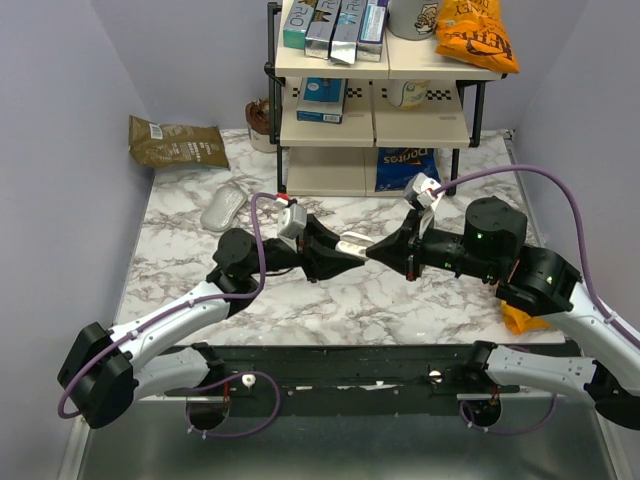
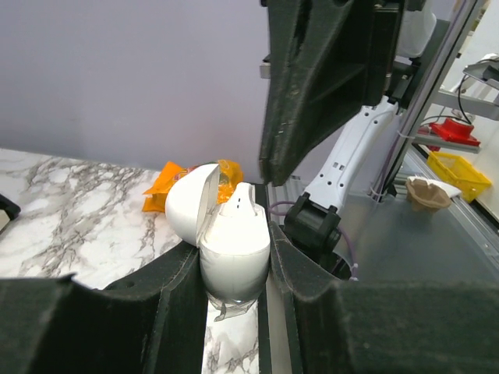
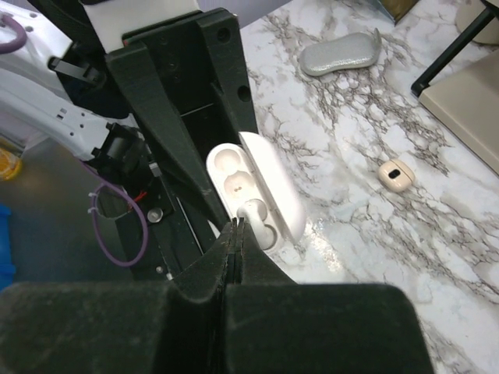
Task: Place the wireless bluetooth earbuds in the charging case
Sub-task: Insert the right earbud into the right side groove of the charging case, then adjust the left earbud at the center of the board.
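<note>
Top external: both arms meet mid-worktop [image 1: 330, 310]. My left gripper [image 1: 338, 250] holds the charging case [image 1: 356, 243]. My right gripper [image 1: 384, 250] comes in from 3 o'clock, tips right at the case. Bare marble runs from the grippers at 6 o'clock to the near edge. A beige shelf unit [image 1: 325, 130] with black posts stands near at 12 o'clock, and a grey glasses case [image 1: 223, 208] lies apart at 10 o'clock. At 4 o'clock an orange bag [image 1: 520, 318] sits partly under my right arm, close to the worktop's right edge.

Left wrist: my left fingers [image 2: 164, 288] are narrow, clamped on both sides of the case [image 2: 234, 249]. It is smooth, glossy white and egg-shaped. Its lid [image 2: 191, 210] is hinged open toward 10 o'clock. My right fingers [image 2: 312, 93], matte black and wedge-shaped, hang just above the case at 1 o'clock.

Right wrist: my right fingers [image 3: 218, 265] are pressed together to a thin seam, and I see nothing between them. Their tips are at the near rim of the open case [image 3: 261, 175], which shows rounded white wells. I cannot tell if a well is filled. One earbud [image 3: 396, 173], tan, rounded and with a dark centre, lies on the marble at 3 o'clock of the case, well apart, with bare veined stone around it.
</note>
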